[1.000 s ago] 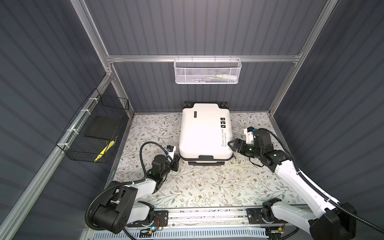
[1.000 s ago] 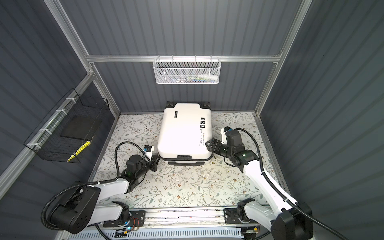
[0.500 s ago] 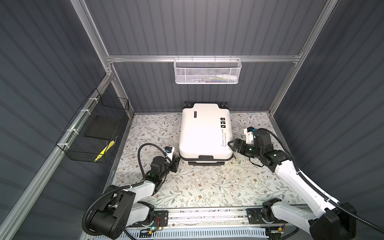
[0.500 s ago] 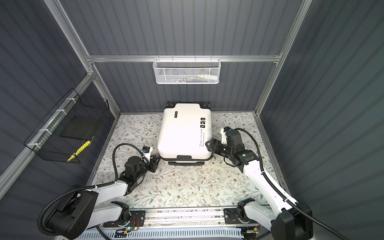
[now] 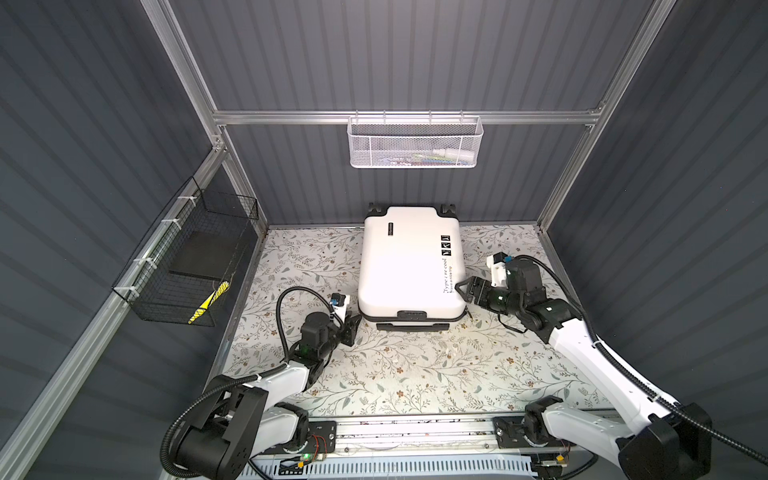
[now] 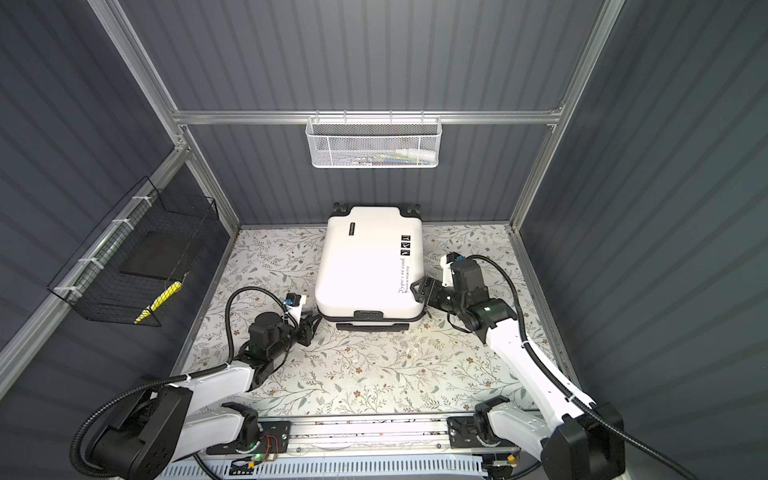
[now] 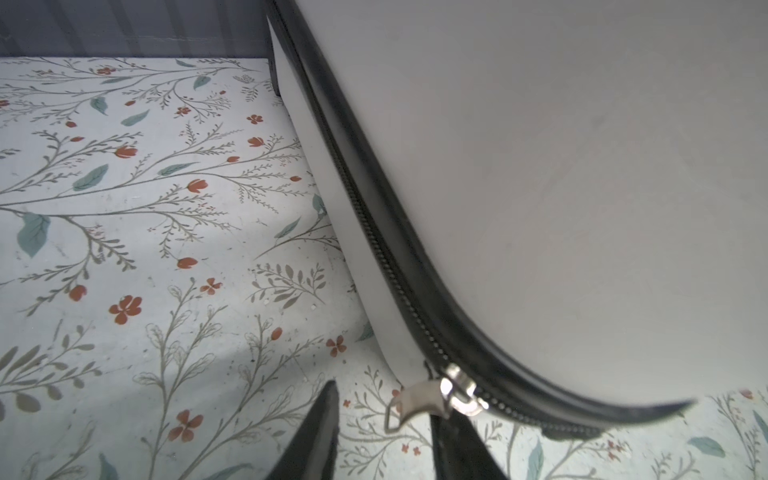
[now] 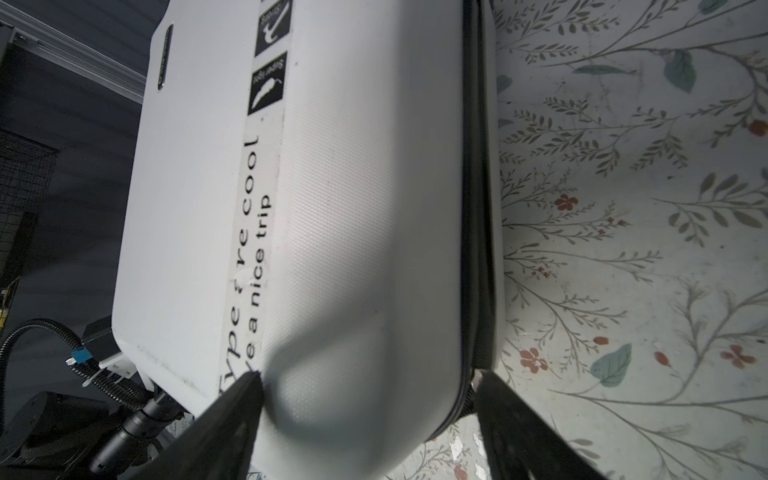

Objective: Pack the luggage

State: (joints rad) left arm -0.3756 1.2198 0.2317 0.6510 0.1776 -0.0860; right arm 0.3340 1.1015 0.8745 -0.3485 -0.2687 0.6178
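The luggage [image 5: 409, 266] [image 6: 365, 266] is a white hard-shell suitcase lying flat and closed on the floral table. My left gripper [image 5: 353, 328] [image 6: 312, 326] sits low at its front left corner. In the left wrist view the left gripper [image 7: 382, 407] is open, and the silver zipper pull [image 7: 415, 401] hangs loose between the fingers, close to one of them. My right gripper [image 5: 463, 291] [image 6: 417, 289] sits open around the front right corner. The right wrist view shows this gripper [image 8: 369, 378] with one finger on top of the luggage [image 8: 353, 208] and the other at the zipper seam.
A white mesh basket [image 5: 414, 143] with small items hangs on the back wall. A black wire basket [image 5: 187, 266] on the left wall holds a dark flat thing and a yellow item [image 5: 208, 302]. The floral table [image 5: 415, 365] stretches between the suitcase and the front rail.
My left gripper's jaws have parted from nearly shut and the left arm has shifted slightly. The right arm and the luggage have not moved.
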